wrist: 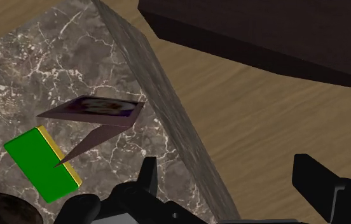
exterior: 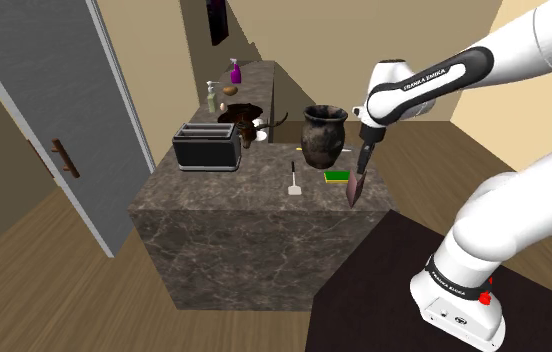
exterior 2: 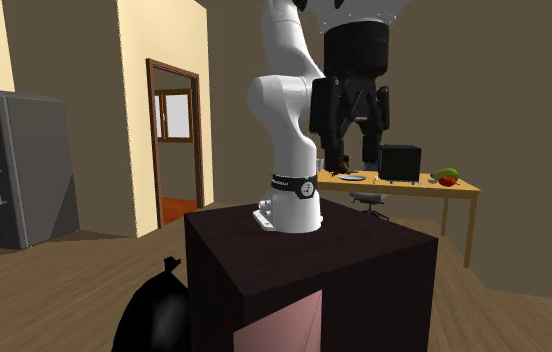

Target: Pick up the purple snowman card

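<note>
Shoulder view above counter (exterior: 226,192), second exterior low behind stand (exterior 2: 364,285) (wrist close, downward).

The snowman card (wrist: 101,108) is dusky purple with a pale picture on its face. The sponge (wrist: 37,159) is bright green edged in yellow, and the surface (wrist: 28,63) is dark grey-brown, veined white.

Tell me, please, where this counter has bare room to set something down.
Bare: the front of the counter, between the toaster and the near edge, across to the spatula. Crowded: toward the shoulder view's right, where dark pot, green sponge and purple card cluster below the open end effector.
</note>
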Robot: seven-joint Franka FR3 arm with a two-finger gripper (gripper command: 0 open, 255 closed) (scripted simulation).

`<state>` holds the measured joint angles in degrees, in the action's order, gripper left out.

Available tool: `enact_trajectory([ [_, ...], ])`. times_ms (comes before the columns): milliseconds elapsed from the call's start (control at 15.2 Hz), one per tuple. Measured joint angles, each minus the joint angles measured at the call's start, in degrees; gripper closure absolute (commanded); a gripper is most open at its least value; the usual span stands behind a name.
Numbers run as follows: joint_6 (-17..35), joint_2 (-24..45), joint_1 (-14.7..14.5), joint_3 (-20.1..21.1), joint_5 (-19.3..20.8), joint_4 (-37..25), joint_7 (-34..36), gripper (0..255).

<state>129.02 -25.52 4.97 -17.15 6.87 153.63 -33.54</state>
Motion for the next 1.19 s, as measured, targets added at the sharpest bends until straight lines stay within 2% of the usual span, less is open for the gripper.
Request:
enact_trajectory([
  [396, 11.5, 13.1, -0.3, -5.3, -0.6, -2.3, -9.2, 0],
  [660, 19.0, 23.5, -1.1, -7.8, -5.2, -5.2, -17.2, 0],
  [1188, 26.6, 33.2, -0.5, -6.7, -13.3, -6.7, -24.6, 0],
])
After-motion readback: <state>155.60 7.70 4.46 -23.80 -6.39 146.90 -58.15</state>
